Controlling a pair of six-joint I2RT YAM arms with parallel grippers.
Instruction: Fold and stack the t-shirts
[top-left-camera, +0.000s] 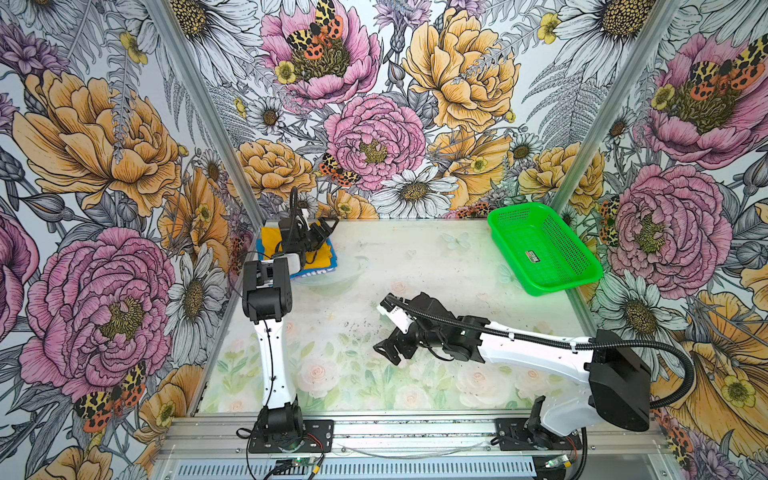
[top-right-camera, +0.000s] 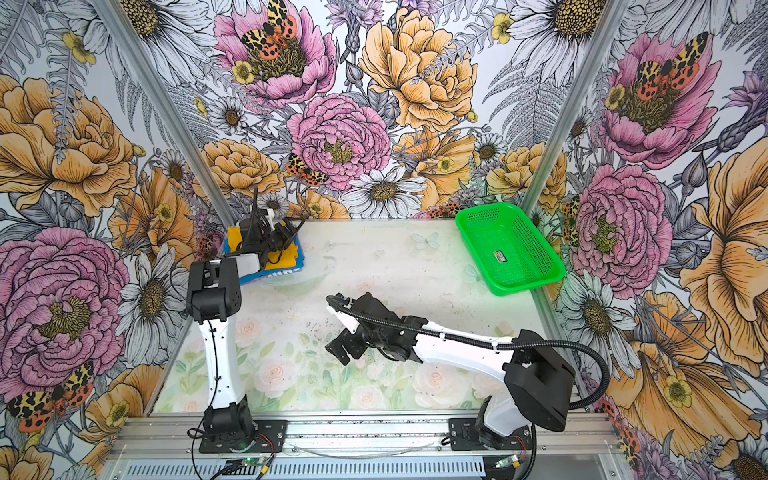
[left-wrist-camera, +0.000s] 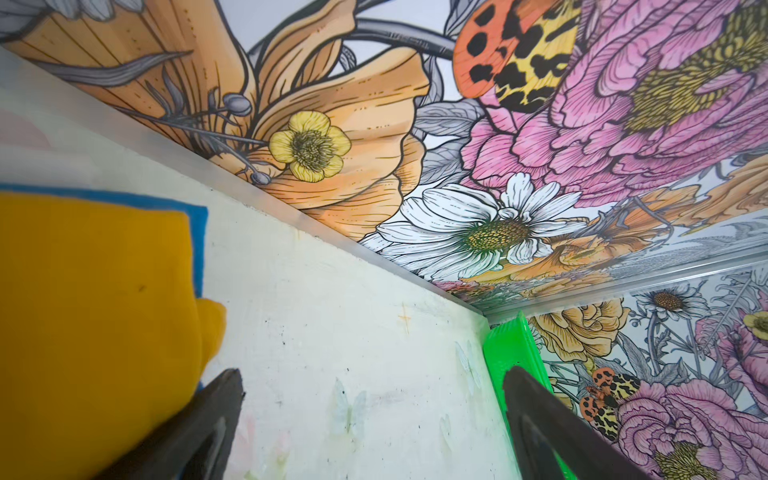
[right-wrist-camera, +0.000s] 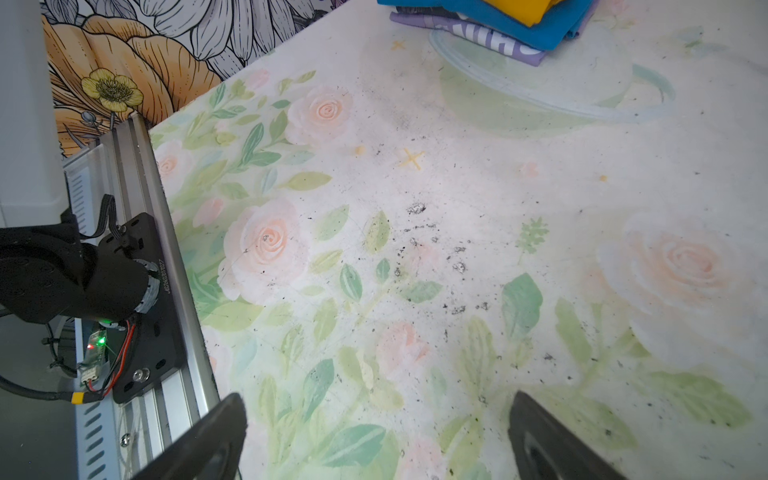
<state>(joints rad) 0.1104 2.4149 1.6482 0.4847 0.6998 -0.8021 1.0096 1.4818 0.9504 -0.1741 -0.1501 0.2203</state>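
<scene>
Desk (top-left-camera: 436, 266), pale rose print, dark specks mid-surface; green perforated basket (top-left-camera: 557, 257) at its far right corner. T-shirts, folded and stacked at the far left corner: yellow t-shirt (left-wrist-camera: 95, 316) uppermost, blue t-shirt (right-wrist-camera: 565, 20) directly beneath, both on a lavender garment (right-wrist-camera: 498, 48) with white lettering. Left end effector (left-wrist-camera: 372, 374), jaws spread, gripping nothing, over the stack's edge; right end effector (right-wrist-camera: 378, 398), jaws spread, gripping nothing, above mid-desk, well apart from the stack.
</scene>
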